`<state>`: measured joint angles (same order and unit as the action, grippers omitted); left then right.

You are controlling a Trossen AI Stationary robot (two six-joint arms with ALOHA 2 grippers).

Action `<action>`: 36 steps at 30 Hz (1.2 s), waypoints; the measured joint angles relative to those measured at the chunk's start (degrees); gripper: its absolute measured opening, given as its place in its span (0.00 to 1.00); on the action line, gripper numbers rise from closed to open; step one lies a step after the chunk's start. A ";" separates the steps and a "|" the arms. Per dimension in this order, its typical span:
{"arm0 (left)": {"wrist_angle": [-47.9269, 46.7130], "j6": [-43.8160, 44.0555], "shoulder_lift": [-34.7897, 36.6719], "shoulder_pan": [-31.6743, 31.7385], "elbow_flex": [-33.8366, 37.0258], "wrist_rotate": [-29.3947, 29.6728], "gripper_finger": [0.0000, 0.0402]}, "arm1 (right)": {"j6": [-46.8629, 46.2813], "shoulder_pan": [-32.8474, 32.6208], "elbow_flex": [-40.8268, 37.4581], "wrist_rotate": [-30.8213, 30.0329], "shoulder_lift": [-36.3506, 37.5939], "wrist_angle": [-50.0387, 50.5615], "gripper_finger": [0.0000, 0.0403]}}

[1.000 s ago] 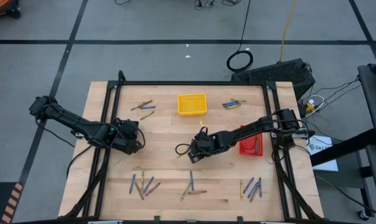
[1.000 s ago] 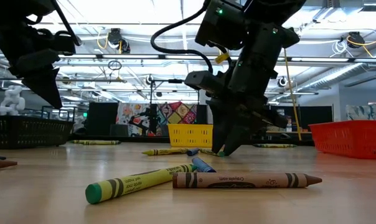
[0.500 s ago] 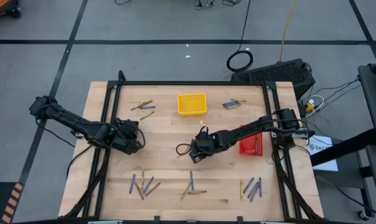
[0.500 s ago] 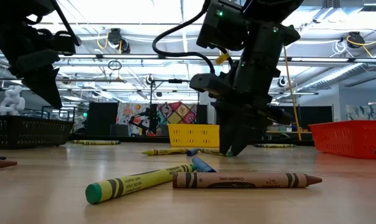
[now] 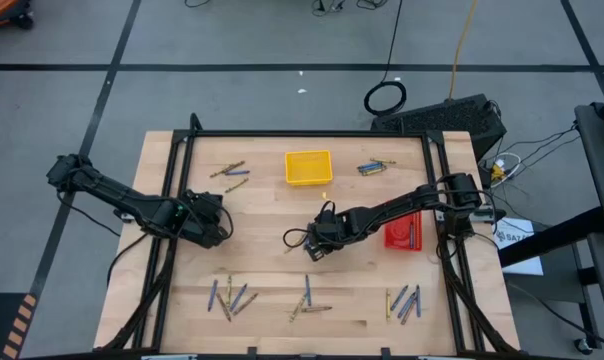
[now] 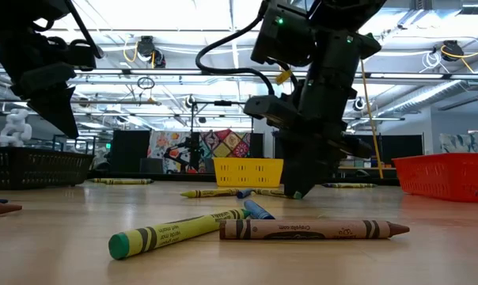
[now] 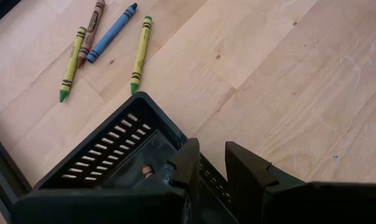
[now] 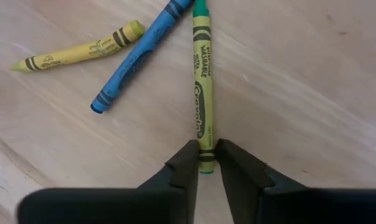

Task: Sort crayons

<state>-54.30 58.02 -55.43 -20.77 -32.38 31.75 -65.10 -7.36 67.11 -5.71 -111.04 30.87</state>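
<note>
My right gripper (image 5: 317,246) is near the table's middle, closing on a yellow-green crayon (image 8: 202,87). A blue crayon (image 8: 138,56) and a yellow crayon (image 8: 76,53) lie flat on the table beside it. My left gripper (image 5: 208,222) is at the table's left, part open above a black slotted tray (image 7: 107,155). That tray has a crayon end (image 7: 145,169) showing inside it. Groups of crayons lie along the near edge (image 5: 227,297) (image 5: 307,298) (image 5: 404,300) and at the far side (image 5: 232,175) (image 5: 374,167). My left gripper has nothing between its fingers. The tray stands flat on the table, and in the low view (image 6: 53,95) it shows dark at the left. My right gripper has the yellow-green crayon at its blunt end (image 8: 205,155) between its two fingers. The crayon lies flat on the table, running out away from the fingers, with its green tip (image 6: 298,193) farthest from them.
A yellow tray (image 5: 309,167) stands at the far middle. A red tray (image 5: 403,232) holding crayons stands at the right. In the low view a yellow-green (image 6: 180,231), a brown (image 6: 310,229) and a blue crayon (image 6: 257,210) lie near the front edge.
My right gripper has gone a little toward the table's right edge with its fingers now closing on the yellow-green crayon, staying low over the table.
</note>
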 joint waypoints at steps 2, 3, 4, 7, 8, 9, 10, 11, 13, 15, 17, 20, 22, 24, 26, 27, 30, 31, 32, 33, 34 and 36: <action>0.00 -0.09 0.01 0.00 0.00 0.00 0.19 | 0.27 0.00 0.00 -0.02 0.00 -0.09 0.09; 0.00 -0.11 0.01 0.00 0.00 0.00 0.19 | 0.39 0.00 0.00 -0.08 0.00 -0.12 0.06; 0.00 -0.11 0.01 0.02 0.00 0.00 0.19 | 0.67 0.00 0.01 -0.13 0.00 -0.16 0.04; 0.00 -0.35 0.00 0.01 0.00 0.02 0.19 | 1.36 0.00 0.02 -0.20 0.00 -0.23 0.02; -0.01 -0.37 0.01 0.00 0.00 0.02 0.19 | 1.36 0.00 0.02 -0.22 0.00 -0.24 0.02; -0.02 -0.37 0.01 0.01 0.00 0.02 0.19 | 1.39 0.00 0.02 -0.22 0.00 -0.23 0.02; -0.03 -0.37 0.00 0.00 0.00 0.02 0.19 | 1.55 0.00 0.02 -0.24 0.00 -0.23 0.01; -0.04 -0.37 0.01 0.00 0.00 0.02 0.19 | 1.83 0.00 0.02 -0.25 0.00 -0.24 0.01; -0.04 -0.37 0.01 0.01 0.00 0.02 0.19 | 2.46 0.00 0.02 -0.27 0.00 -0.28 0.01; -0.07 -0.37 0.01 0.00 0.00 0.02 0.19 | 2.91 0.00 0.02 -0.29 0.00 -0.31 0.01; -0.09 -0.34 0.00 0.01 0.00 0.02 0.19 | 3.21 0.00 0.02 -0.31 0.00 -0.35 0.00; -0.09 -0.32 0.01 0.02 0.00 0.02 0.19 | 3.63 0.00 0.02 -0.37 0.00 -0.38 0.00; -0.09 -0.31 0.00 0.02 0.00 0.02 0.19 | 4.25 0.00 0.02 -0.37 -0.02 -0.39 0.00; -0.08 -0.28 0.00 0.01 0.00 0.01 0.19 | 4.44 0.00 0.02 -0.40 -0.02 -0.39 0.00; -0.09 -0.30 0.00 0.02 0.00 0.00 0.19 | 4.54 0.00 0.02 -0.40 -0.02 -0.39 0.00; -0.09 -0.30 0.01 0.00 0.00 0.00 0.19 | 4.69 0.00 0.02 -0.39 -0.02 -0.39 0.00; -0.09 -0.30 0.01 0.00 0.00 0.00 0.19 | 4.74 0.00 0.02 -0.29 0.05 -0.39 0.00; -0.09 -0.30 0.01 0.00 0.00 0.00 0.19 | 4.74 0.00 0.02 -0.21 0.38 -0.39 0.00; -0.10 -0.30 0.01 0.01 0.00 -0.01 0.19 | 4.74 0.00 0.02 -0.16 0.69 -0.48 0.00; -0.13 -0.28 0.00 0.01 0.00 -0.01 0.19 | 4.77 0.01 0.02 -0.14 1.10 -0.62 0.00; -0.13 -0.30 0.01 0.01 0.00 -0.02 0.19 | 4.78 0.02 0.02 -0.24 1.76 -0.59 0.00; -0.17 -0.32 0.01 0.02 0.00 -0.02 0.19 | 4.86 0.03 -0.10 -1.21 3.31 0.00 0.00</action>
<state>-54.48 57.69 -55.42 -20.75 -32.38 31.73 -60.24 -7.32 67.02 -6.92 -107.73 30.87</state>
